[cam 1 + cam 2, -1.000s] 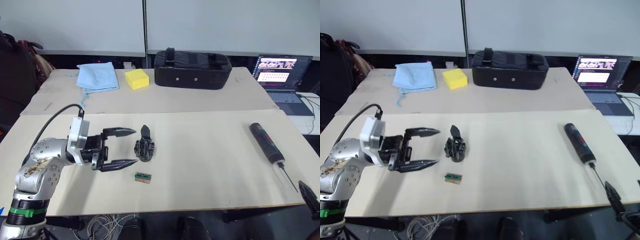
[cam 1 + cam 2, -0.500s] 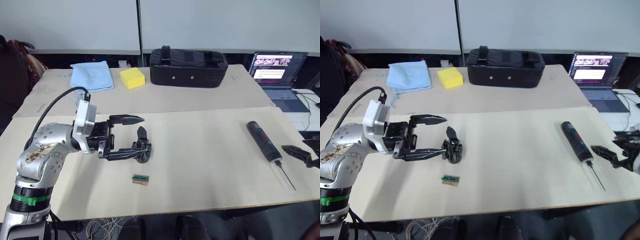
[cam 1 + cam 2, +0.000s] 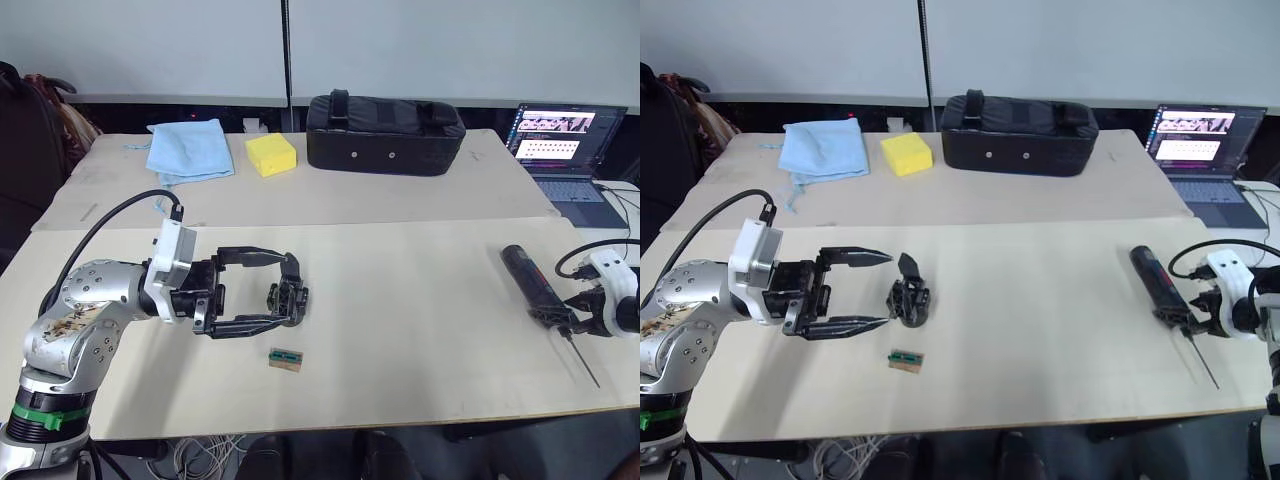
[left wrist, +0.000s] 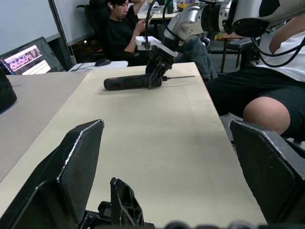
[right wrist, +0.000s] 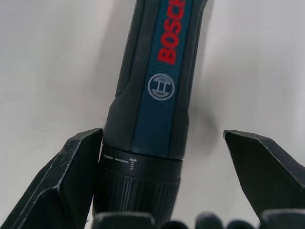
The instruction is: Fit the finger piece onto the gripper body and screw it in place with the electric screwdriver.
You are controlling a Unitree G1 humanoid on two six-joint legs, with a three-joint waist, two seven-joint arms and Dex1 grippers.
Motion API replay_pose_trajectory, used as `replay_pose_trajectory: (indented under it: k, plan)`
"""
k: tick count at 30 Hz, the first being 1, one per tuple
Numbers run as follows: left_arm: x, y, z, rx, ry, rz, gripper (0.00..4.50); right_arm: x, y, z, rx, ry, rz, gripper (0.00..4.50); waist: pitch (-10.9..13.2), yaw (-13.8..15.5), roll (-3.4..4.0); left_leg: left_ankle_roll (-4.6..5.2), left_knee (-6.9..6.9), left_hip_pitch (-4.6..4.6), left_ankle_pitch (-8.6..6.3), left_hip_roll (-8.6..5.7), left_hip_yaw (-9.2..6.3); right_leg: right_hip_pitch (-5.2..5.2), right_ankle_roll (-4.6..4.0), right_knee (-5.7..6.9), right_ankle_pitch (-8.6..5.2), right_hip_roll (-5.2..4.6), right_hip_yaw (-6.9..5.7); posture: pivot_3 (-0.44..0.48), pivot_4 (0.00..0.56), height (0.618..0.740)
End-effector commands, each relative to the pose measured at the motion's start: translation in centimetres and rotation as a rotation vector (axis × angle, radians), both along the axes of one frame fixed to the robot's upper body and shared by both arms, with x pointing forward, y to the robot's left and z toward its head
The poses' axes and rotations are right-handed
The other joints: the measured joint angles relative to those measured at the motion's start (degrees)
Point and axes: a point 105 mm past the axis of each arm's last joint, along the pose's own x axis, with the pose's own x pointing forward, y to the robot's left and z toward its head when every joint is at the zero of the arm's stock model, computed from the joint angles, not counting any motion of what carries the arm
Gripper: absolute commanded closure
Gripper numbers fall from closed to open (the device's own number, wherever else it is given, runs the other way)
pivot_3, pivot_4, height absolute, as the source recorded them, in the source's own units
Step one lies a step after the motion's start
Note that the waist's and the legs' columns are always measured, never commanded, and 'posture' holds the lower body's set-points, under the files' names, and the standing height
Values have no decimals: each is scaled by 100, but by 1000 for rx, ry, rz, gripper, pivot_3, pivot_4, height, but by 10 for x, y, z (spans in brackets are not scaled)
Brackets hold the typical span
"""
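Right end effector spread astride electric screwdriver | wrist view: red lettering | left end effector spread above gripper body

Two pale beige tables are standing one behind the other before a plain white partition wall.

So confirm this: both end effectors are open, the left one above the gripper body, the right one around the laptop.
Not quite. The right end effector is open around the electric screwdriver, not the laptop, as the right wrist view shows. The rest holds: the left end effector is open, its fingers above the gripper body.
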Motion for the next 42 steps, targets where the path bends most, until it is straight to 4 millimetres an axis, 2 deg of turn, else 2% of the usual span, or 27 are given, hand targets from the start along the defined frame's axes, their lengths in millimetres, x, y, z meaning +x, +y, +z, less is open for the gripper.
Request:
replay_pose_trajectory:
  k: [1,4,7,10,12,14,15,16,18,20,22,25,31,33,37,42]
  plan:
    - [-4,1,7,7,-39,-9,0,3,1,6,50,-36,4,1522,0,-13,0,0,6,1,0,1,0,2,0,3,0,1,1,0,150,740]
    - [-4,2,5,15,-28,-11,0,4,2,10,70,-57,12,2507,0,-28,0,0,16,1,0,3,0,4,-1,8,1,2,2,0,150,740]
    - [-5,6,2,16,-21,-7,0,8,13,42,101,-198,127,2538,-1,-33,1,0,16,1,0,4,-1,4,-1,10,2,2,2,0,150,740]
    - [-6,12,-3,19,-11,5,0,2,44,66,90,-235,296,2538,-1,-53,23,0,13,-1,0,6,2,-4,12,12,9,4,6,0,150,740]
    - [-4,20,-7,38,-45,16,0,-7,84,73,62,-223,430,2538,-1,-70,32,0,9,-1,-1,8,3,-7,28,14,18,5,7,0,150,740]
    - [-5,25,-9,56,-69,16,0,-19,122,70,56,-198,525,2538,-1,-77,34,-1,5,2,-1,16,1,-10,30,19,20,12,3,0,150,740]
    - [-6,26,-10,52,-56,22,0,-29,143,61,55,-165,591,2538,-1,-83,34,-2,4,7,-1,23,-1,-8,27,20,18,20,1,0,150,740]
    - [-6,27,-11,48,-43,29,0,-37,156,56,56,-143,632,2538,-1,-74,34,-3,4,9,-2,27,-5,-8,11,22,9,23,-2,0,150,740]
    - [-6,29,-14,55,-31,31,0,-45,171,48,49,-121,672,2538,0,-34,32,-3,4,10,-2,27,-11,-6,-5,23,-1,22,-6,0,150,740]
    - [-6,32,-21,74,-25,38,0,-46,185,36,43,-122,686,2538,0,-8,32,-4,6,6,-2,23,-8,-7,-6,17,-1,14,-6,0,150,740]
    - [-6,38,-27,94,-14,53,0,-46,194,24,36,-110,691,2538,0,29,31,-4,18,-2,-2,13,0,-8,-6,12,-1,-1,-3,0,150,740]
    - [-7,45,-31,115,-2,69,0,-49,193,5,-35,-69,721,2538,1,60,29,-3,27,-15,-3,9,3,-9,-6,2,-1,-10,-3,0,150,740]
    - [-7,47,-36,129,-10,82,0,-45,189,-3,-35,-28,718,2538,2,45,21,0,31,-18,-4,11,3,-11,-6,5,0,-4,-5,0,150,740]
    - [-8,49,-38,139,-5,82,0,-47,185,-5,-55,0,735,1513,2,46,21,0,31,-9,-5,15,2,-7,-6,11,0,0,-6,0,150,740]
    - [-10,49,-40,143,-2,82,0,-54,187,3,-69,38,781,191,1,56,18,0,29,-10,-5,18,0,-7,-6,10,0,0,-11,0,150,740]
    - [-12,47,-43,139,8,80,0,-60,189,19,-183,109,815,89,1,31,19,0,29,-9,-5,18,1,-11,-6,11,0,-3,-10,0,150,740]
